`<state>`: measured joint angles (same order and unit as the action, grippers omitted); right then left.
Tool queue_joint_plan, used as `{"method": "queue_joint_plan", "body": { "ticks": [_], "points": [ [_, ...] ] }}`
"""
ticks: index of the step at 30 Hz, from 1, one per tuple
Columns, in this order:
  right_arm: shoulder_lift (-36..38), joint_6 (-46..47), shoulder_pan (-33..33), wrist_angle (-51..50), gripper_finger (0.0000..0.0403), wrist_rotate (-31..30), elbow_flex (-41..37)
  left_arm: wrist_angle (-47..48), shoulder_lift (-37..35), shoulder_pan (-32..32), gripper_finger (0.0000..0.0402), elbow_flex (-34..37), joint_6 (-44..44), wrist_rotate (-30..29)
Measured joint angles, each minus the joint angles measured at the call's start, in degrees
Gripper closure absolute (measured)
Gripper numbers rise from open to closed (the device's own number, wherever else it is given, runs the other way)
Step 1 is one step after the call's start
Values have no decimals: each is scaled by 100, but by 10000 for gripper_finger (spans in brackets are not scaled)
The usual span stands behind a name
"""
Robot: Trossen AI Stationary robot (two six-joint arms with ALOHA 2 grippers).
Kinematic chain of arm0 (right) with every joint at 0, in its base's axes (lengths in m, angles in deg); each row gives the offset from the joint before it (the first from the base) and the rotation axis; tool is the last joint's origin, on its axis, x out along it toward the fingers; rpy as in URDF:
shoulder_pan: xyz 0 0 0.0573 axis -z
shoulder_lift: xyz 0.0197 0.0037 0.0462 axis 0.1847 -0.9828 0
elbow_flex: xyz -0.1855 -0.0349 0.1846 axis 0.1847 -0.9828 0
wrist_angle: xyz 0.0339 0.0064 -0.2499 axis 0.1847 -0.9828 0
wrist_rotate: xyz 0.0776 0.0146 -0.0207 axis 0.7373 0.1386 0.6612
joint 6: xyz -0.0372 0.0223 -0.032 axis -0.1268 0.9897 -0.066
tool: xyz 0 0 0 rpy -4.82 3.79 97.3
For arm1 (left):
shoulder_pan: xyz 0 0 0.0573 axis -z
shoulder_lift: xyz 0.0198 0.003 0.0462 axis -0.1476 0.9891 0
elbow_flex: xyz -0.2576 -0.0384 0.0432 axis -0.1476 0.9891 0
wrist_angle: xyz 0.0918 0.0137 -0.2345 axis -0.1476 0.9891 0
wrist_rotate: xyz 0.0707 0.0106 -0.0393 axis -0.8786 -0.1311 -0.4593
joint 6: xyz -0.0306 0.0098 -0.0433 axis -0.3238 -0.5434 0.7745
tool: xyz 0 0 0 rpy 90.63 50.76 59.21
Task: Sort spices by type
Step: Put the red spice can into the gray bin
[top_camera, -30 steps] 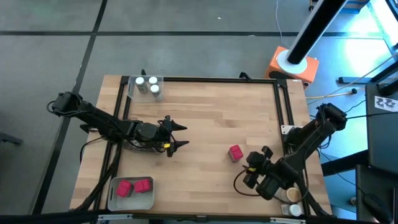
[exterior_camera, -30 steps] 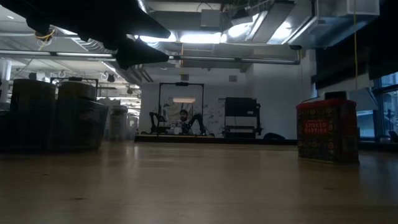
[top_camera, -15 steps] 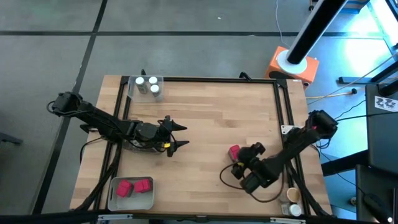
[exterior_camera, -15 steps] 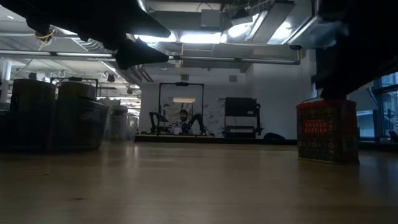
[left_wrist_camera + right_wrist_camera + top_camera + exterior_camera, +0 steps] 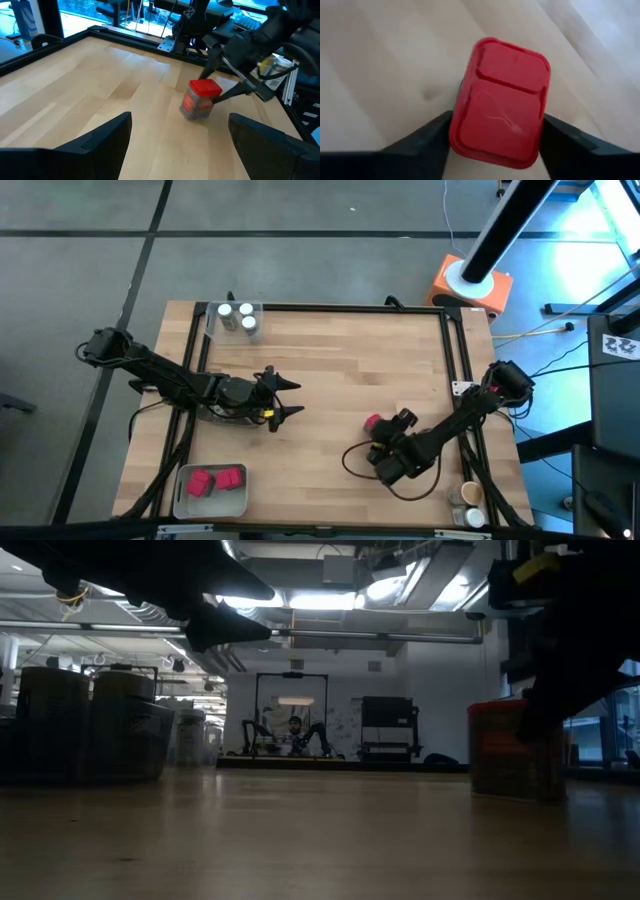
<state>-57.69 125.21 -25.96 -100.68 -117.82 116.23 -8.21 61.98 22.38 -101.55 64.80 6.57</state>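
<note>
Light wood table (image 5: 330,370) with a black frame, grey floor around it, and a dim workshop room behind in the low view. The red spice box (image 5: 201,99) stands right of centre in the overhead shot, mostly hidden there under the right gripper (image 5: 226,80), whose fingers sit spread on either side of it (contact is hard to judge). The left gripper (image 5: 284,398) hangs wide open at left-centre. Two more red boxes (image 5: 213,480) sit in the tray (image 5: 182,502) at lower left, white-lidded jars (image 5: 238,316) at upper left.
</note>
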Motion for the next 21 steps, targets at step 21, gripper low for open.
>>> {"method": "queue_joint_plan", "body": {
  "ticks": [21],
  "points": [
    [2,-3716,468,2631,190,-99,4,-58,0,-293,86,0,-163,350]
  ]
}}
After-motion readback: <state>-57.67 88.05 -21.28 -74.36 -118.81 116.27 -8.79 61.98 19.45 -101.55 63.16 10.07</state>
